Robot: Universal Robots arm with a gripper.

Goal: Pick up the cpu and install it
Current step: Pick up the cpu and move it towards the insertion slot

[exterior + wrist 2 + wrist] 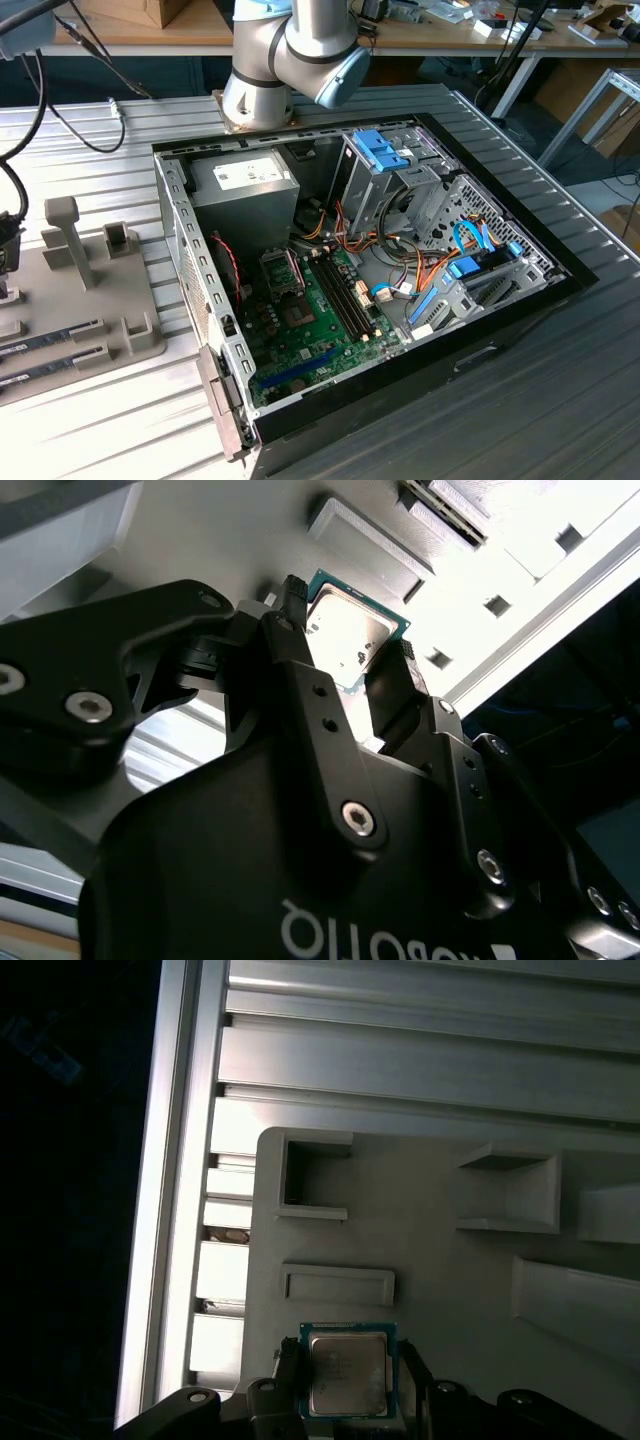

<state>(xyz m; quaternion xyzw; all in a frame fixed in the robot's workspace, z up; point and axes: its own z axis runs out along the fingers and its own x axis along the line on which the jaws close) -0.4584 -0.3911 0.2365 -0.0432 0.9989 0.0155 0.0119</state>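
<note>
Open computer case (190, 262) (motherboard (300, 335) exposed), robot arm (295, 45) behind, grey fixture tray (50, 302) beside

Ribbed metal table (120, 160) bears computer case (188, 250), grey tray (60, 300).

Exterior view overlooks the case (190, 250); both wrist views closely share the cpu (345, 630) (347, 1372).

Low raised block (338, 1285) just beside cpu (347, 1370) on grey tray (430, 1260), gripper (350, 1385) close at two sides
</note>
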